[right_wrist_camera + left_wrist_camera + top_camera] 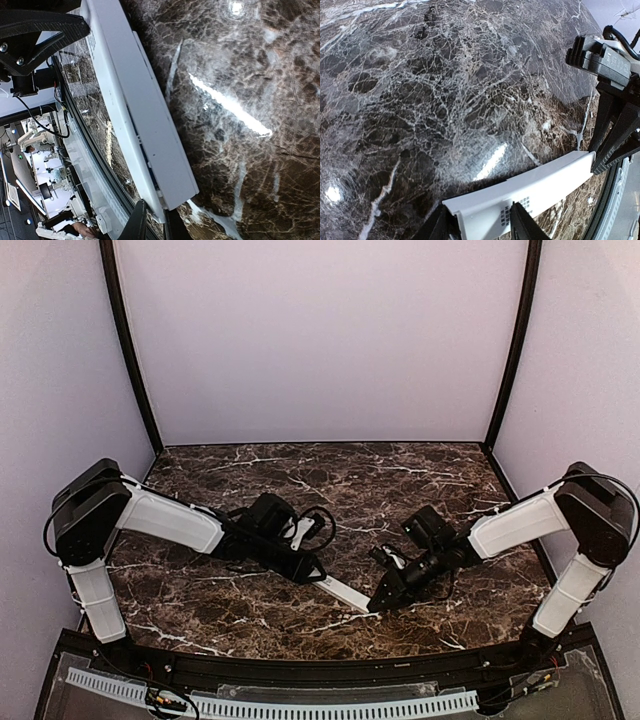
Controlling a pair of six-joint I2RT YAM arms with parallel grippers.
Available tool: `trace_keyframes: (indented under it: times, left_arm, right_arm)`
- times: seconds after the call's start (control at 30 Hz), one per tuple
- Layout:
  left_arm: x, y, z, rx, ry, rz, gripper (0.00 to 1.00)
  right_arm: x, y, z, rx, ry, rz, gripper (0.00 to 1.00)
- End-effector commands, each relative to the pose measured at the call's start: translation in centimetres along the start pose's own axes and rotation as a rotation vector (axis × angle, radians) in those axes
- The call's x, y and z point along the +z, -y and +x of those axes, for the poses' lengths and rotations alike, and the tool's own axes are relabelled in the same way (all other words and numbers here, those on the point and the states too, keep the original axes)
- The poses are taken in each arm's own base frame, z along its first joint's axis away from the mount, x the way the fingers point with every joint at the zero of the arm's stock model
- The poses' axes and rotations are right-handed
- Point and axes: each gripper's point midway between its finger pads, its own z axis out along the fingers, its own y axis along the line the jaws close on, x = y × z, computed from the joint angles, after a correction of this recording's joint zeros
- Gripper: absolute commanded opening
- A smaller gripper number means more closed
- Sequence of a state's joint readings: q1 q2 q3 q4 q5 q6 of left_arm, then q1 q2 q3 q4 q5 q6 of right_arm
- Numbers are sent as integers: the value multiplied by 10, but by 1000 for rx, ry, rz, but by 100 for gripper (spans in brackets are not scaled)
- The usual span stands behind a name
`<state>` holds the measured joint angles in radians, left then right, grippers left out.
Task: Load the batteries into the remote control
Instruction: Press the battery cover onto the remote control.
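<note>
End effectors first: in the overhead view the left end effector (318, 575) and the right end effector (378, 602) meet near the front of the marble counter (330, 480). Each takes one end of the remote control (345, 593), which runs as a slanted white bar between them. No batteries show anywhere on the stone from up here. From the left wrist, the left end effector (480, 226) has its fingers partly spread with the near end of the remote control (545, 185) between them, one against each long side. How hard they press I cannot tell. The right end effector (602, 162) pinches the far tip with its fingers nearly together. From the right wrist, the remote control (140, 115) runs away edge-on, its near corner lying between the right fingers (137, 222). A thin white layer sits offset along the body with a dark seam under it, probably the battery cover, though that is a guess. The step looks like steadying or opening the case before any cell goes in. To do it well, one side should stay firm while the other adjusts, because a tip pinch alone lets the bar swing. Bring the seam side upward, and lay the bar flat on the counter before going for the batteries, which no view shows.
</note>
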<state>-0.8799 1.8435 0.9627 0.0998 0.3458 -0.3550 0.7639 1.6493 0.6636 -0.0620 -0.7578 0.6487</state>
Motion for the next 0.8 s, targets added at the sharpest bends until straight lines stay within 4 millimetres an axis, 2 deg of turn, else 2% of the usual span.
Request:
trace_keyframes:
  times: [0.0,0.23,0.53,0.77]
  left_arm:
    - [9,-3,36,-34,-97,12,41]
    - [8,-4,39,-40,-98,10,42]
    - [11,-7,44,-42,-112,8,45]
    - [13,-7,47,-44,-123,14,46]
  right_arm:
    - [0,2,-24,-26,68,28,12]
    - [4,6,-26,-17,57,42,12]
    - [10,14,-28,-4,45,48,2]
    - [8,21,-34,23,54,42,2]
